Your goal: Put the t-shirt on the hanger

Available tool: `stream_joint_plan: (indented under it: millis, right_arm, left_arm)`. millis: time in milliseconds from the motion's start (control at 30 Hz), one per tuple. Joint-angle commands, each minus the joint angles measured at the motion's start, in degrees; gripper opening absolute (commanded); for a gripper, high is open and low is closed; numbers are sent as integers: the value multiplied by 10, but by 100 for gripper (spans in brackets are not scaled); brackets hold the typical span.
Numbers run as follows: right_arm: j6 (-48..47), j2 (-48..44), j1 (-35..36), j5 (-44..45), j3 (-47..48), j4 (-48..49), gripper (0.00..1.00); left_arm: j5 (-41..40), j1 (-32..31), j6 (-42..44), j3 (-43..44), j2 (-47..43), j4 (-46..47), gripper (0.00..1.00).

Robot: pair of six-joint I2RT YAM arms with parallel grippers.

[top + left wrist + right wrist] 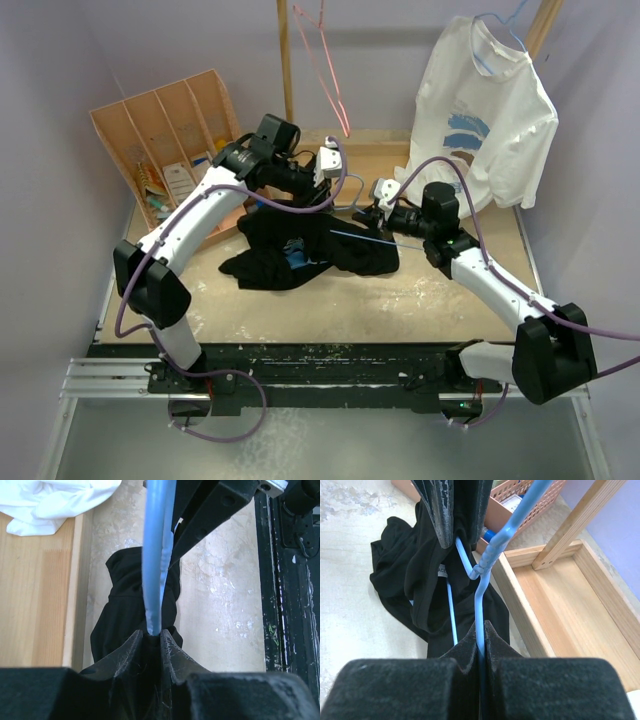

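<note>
Far left of the worktop (420,295): a divided wooden bin (165,135) at the back corner, right beside the work.

Left claw (152,636): look at your left wrist view. Its 2 fingers are slightly open at the light-blue wire of the hanger (158,555), which runs straight up and away from the tips. In the right wrist view, black cloth hangs around this claw's fingers.

Centre: the t-shirt (300,245) is bunched on the worktop between your 2 arms. One part of it is lifted at the left claw, and the rest trails down to the surface. A length of hanger wire disappears into the cloth, so the hanger is partly inside the shirt. How far in cannot be told.

Right claw (481,630): clamped on the hanger just below the twisted neck, with the wire pinched between both pads.

Far right: a white t-shirt (490,110) hangs above the back corner on its own blue hanger.
</note>
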Motion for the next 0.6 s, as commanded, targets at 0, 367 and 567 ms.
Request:
stream_joint_plan:
  millis: [0,367,567]
  right_arm:
    - [14,0,2,-20,-3,52,0]
    - [13,7,2,-19,-2,53,0]
    - [19,19,2,-23,-4,65,0]
  left_arm:
    - [32,-6,-23,28,4,40,24]
    - [35,-14,-29,38,7,37,0]
    - [41,-17,-48,42,5,55,0]
